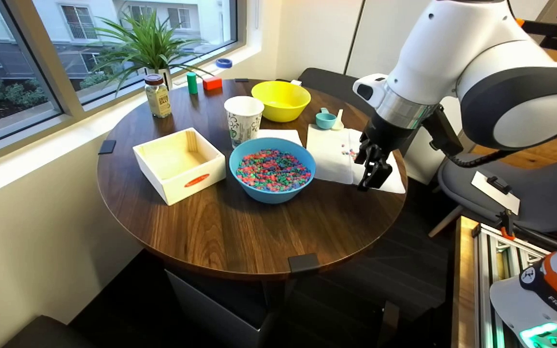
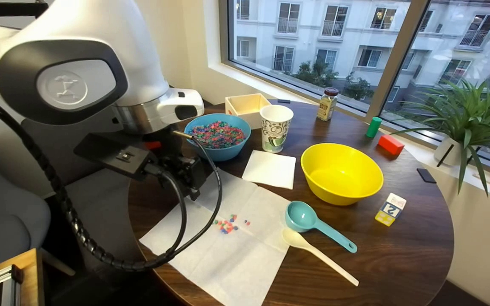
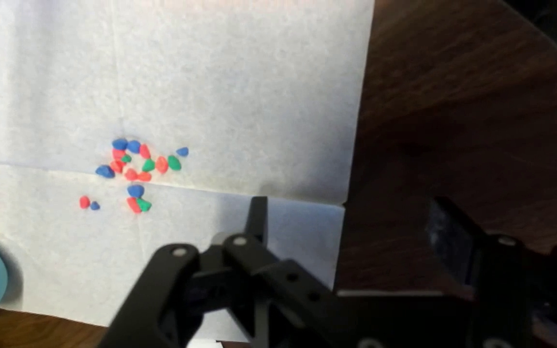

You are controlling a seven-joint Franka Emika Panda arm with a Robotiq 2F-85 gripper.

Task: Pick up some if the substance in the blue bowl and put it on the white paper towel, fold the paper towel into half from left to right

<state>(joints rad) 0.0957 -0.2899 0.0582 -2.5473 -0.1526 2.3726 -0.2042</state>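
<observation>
The blue bowl (image 1: 272, 195) (image 2: 223, 154) holds a large heap of the multicoloured substance (image 1: 273, 169) (image 2: 217, 134). The white paper towel (image 1: 327, 159) (image 2: 236, 267) (image 3: 240, 87) lies unfolded on the table with crease lines. A small cluster of bits (image 2: 227, 226) (image 3: 136, 164) lies near its middle, with a few strays beside it. My gripper (image 1: 364, 169) (image 3: 348, 208) is open and empty, pointing down. In the wrist view its fingers straddle the towel's edge: one over the towel, the other over bare wood. The fingertips are mostly hidden behind the gripper body in an exterior view (image 2: 192, 191).
A teal scoop (image 2: 302, 216) and a cream spoon (image 2: 321, 257) lie at the towel's edge. A folded white napkin (image 2: 269, 169), paper cup (image 1: 243, 118), yellow bowl (image 1: 281, 104) and wooden box (image 1: 179, 164) stand around the blue bowl. Blocks and a jar (image 1: 157, 96) are near the window.
</observation>
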